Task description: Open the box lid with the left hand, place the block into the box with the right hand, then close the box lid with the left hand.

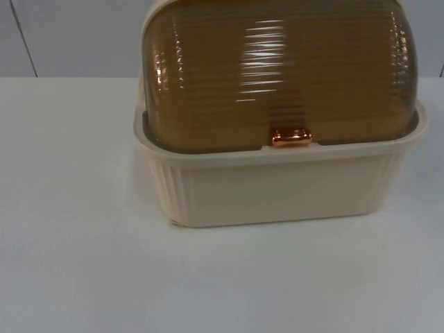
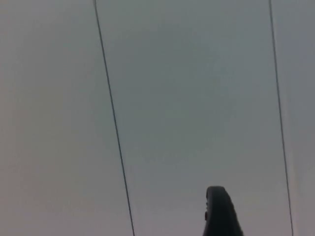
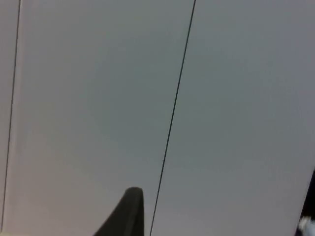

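White table top (image 1: 76,263), smooth and plain, running back to a grey partition wall (image 1: 69,35). Bearing one thing directly: a cream ribbed plastic box (image 1: 277,187) standing upright toward the far side, near the wall, with its amber see-through domed lid (image 1: 277,69) down and closed over the rim, a small copper-coloured handle (image 1: 291,137) at the lid's front edge.

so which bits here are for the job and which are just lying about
For the job:
- cream box, on the table
- amber ribbed lid, shut
- copper latch at the lid's front edge

Just there:
- white table
- grey partition wall, faced by both wrist cameras
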